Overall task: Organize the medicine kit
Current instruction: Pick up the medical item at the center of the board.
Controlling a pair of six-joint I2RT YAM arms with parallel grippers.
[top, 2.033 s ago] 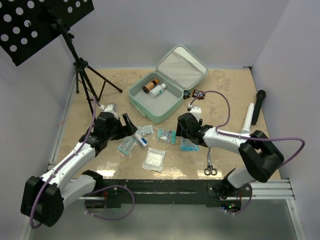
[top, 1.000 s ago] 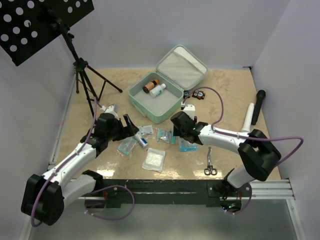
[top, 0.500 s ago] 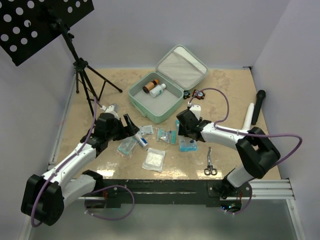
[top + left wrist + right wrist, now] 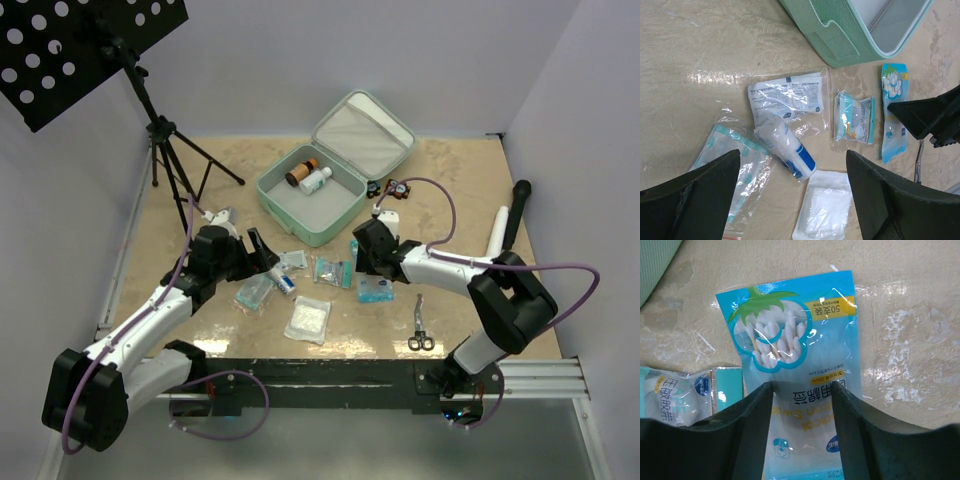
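- Top external view: the mint-green, rounded, hinged zip-case medicine kit (image 4: 362,140) stands open at the middle of the beige mottled counter (image 4: 450,160). Its pale grey lid is tipped back, and a small amber bottle (image 4: 300,172) and a white bottle (image 4: 316,181) lie in the tray. It is probably light, with padded, half-stiff walls. The tray's rim looks the firmest hold, while the lid would likely flop.
- Left wrist view: the kit's woven green wall (image 4: 840,45) fills the top edge. The left tool (image 4: 792,157) hovers released, jaws wide, over a white-and-blue gauze roll (image 4: 785,145), near the kit but apart from it.
- Right wrist view: only a green sliver of the kit (image 4: 652,260) shows. The right tool (image 4: 802,390) straddles the blue plastic cotton-swab packet (image 4: 790,330), which lies flat. It is not pinched yet.
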